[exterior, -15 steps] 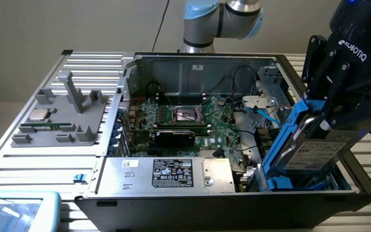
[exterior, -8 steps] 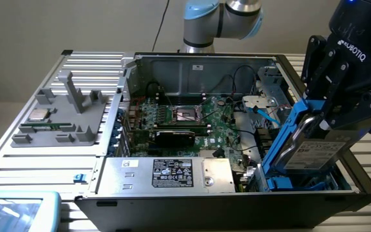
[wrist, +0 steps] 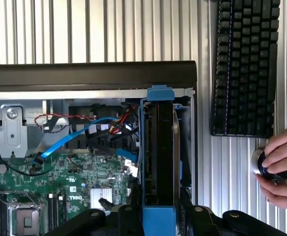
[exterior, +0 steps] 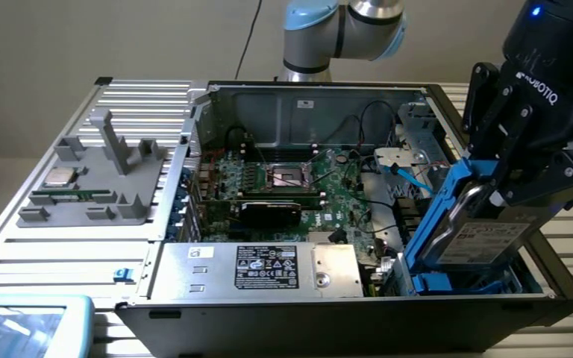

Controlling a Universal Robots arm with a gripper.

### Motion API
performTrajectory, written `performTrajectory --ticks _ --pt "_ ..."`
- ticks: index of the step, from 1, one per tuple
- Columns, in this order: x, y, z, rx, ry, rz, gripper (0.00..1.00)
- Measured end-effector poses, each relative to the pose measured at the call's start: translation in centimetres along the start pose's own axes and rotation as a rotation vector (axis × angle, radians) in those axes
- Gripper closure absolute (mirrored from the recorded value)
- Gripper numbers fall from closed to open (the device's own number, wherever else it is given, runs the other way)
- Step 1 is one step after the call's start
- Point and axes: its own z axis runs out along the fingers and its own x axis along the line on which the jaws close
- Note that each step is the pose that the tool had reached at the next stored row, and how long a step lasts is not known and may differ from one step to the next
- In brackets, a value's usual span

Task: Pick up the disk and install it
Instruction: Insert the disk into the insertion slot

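In the tool's (exterior: 510, 190) grip, the disk (exterior: 477, 240), on edge.

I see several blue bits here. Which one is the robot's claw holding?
The blue frame around the disk, clamped in the gripper. The blue cable lies loose inside the case; the small blue clip sits outside.

UR arm (exterior: 345, 26): silver tube, pale-blue joint caps, standing at far side of scene, mid exterior view. Black wrist (exterior: 555, 45) at exterior view's right, small blue light lit near top, angled downward toward near side. Black hand (exterior: 513, 186) two-fingered, pointing down, leaning slightly toward exterior view's left. Fingers (exterior: 486, 149) partly closed, clamped on upper end of disk (exterior: 480, 237), one on each flat face. In wrist view hand (wrist: 159, 219) straddles disk (wrist: 158, 147) edge-on, fingers (wrist: 198, 219) pressed against both sides.
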Motion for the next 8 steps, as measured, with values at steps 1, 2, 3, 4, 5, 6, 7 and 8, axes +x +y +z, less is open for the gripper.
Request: performTrajectory --ticks 1,2,3,4,5,6,7,8 --pt "0.0 0.0 0.18 0.0001 0.0 -0.001 0.63" --pt "0.0 0.0 0.36 0.0002 0.0 -0.003 0.63" --pt "0.0 0.0 0.54 0.0002 0.0 -0.004 0.63" --pt "0.0 0.0 0.72 0.0001 0.0001 -0.005 0.63" --pt "0.0 0.0 0.91 0.0001 0.0001 -0.005 0.63" --pt "0.0 0.0 1.09 0.0001 0.0001 -0.006 0.63" --pt "0.0 0.0 1.27 0.0 0.0 -0.007 0.63" --pt "0.0 0.0 1.46 0.0001 0.0 -0.008 0.63"
